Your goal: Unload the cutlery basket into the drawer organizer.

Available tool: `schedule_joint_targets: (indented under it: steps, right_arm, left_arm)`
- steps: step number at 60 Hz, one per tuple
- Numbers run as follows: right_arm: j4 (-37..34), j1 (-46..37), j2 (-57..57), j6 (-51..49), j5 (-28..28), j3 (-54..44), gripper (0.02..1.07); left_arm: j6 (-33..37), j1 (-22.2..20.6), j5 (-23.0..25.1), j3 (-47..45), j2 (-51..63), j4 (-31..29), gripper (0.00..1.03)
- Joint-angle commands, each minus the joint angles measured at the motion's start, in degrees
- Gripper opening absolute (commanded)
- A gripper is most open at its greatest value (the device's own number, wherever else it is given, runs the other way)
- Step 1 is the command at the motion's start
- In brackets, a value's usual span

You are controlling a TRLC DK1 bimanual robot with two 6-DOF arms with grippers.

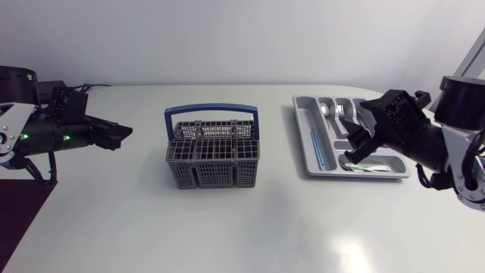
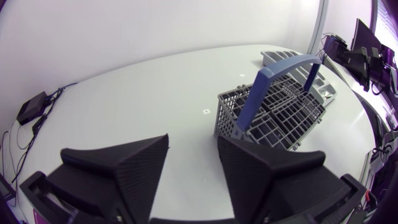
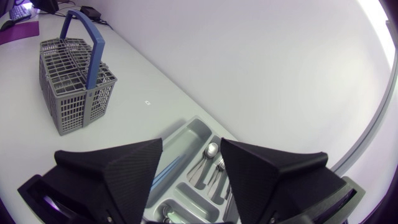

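The grey cutlery basket [image 1: 212,155] with a blue handle [image 1: 211,112] stands at the table's middle; I see no cutlery sticking out of it. The grey drawer organizer [image 1: 301,136] lies to its right and holds spoons [image 1: 330,110] and a thin blue piece [image 1: 314,148]. My right gripper [image 1: 356,144] hovers over the organizer's near compartments, open and empty; in the right wrist view [image 3: 189,174] the organizer [image 3: 186,134] lies under its fingers. My left gripper [image 1: 121,133] is off to the basket's left, open with nothing in it [image 2: 193,168], and points at the basket [image 2: 273,112].
A pale utensil with a green mark [image 1: 371,167] lies in the organizer's front compartment. Bare white table [image 1: 242,227] stretches in front of the basket and between it and each gripper. The table's dark left edge [image 1: 23,205] is below my left arm.
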Motion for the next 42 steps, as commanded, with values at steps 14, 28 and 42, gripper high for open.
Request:
schedule_joint_targets:
  steps: [14,28,42]
  right_arm:
    - [-4.24,-6.05,-11.74,5.2,3.04,-3.05,1.03]
    - [-10.92,-12.2,-17.46,10.73,2.78,-3.58,1.03]
    - [-10.39,-17.74,-26.42,12.14,1.46,-7.79,1.03]
  left_arm:
    - [-0.81,0.97,-2.04,-4.33,-9.08,-0.46,1.0]
    - [-2.4,2.47,-3.27,-7.76,-15.76,-0.38,1.0]
    - [-2.4,2.64,-4.33,-10.57,-22.26,-0.2,1.0]
